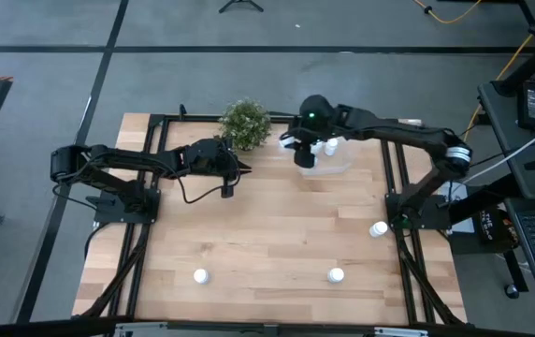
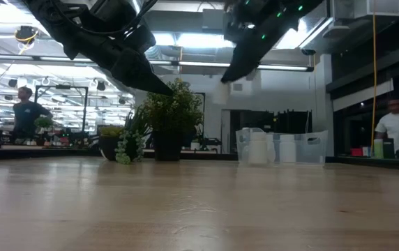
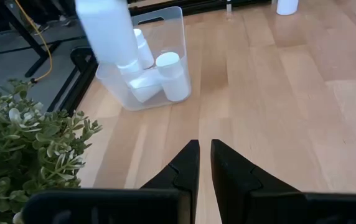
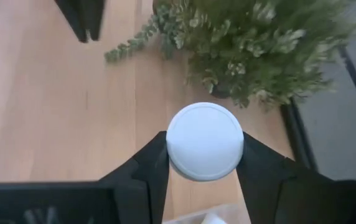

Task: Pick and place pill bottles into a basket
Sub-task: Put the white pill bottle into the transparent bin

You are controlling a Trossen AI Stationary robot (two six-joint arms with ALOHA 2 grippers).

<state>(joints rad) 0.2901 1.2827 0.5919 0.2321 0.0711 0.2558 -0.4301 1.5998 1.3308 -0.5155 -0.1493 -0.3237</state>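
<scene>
Nearest the right wrist camera we saw a small white cylindrical pill bottle (image 4: pixel 205 142) end-on, its round white cap facing the lens, pinched between the jaws of the right gripper (image 4: pixel 205 155). From above, that gripper (image 1: pixel 305 154) hung at the near edge of the shallow transparent plastic basket (image 1: pixel 340 167), beside the green leafy potted plant (image 1: pixel 246 123).

We judged the main risk to be a release too close to the rim: the bottle could strike the wall or the white bottles standing inside (image 3: pixel 168 74) and bounce onto the pale wooden counter (image 1: pixel 267 243). A swing toward the plant could also brush its leaves.

The left gripper (image 1: pixel 227 171) waited over the counter just beside the plant, jaws pressed nearly together with nothing between them (image 3: pixel 204 163).

The left wrist view showed us the basket's contents, several bottles crowded in its bottom, with the held bottle (image 3: pixel 106 31) above its edge. Only the overhead view showed three more bottles still on the counter: one near the right edge (image 1: pixel 378 228), two toward the front (image 1: pixel 200 275) (image 1: pixel 336 275). The low view showed the basket (image 2: pixel 281 148) standing far back on the counter.
</scene>
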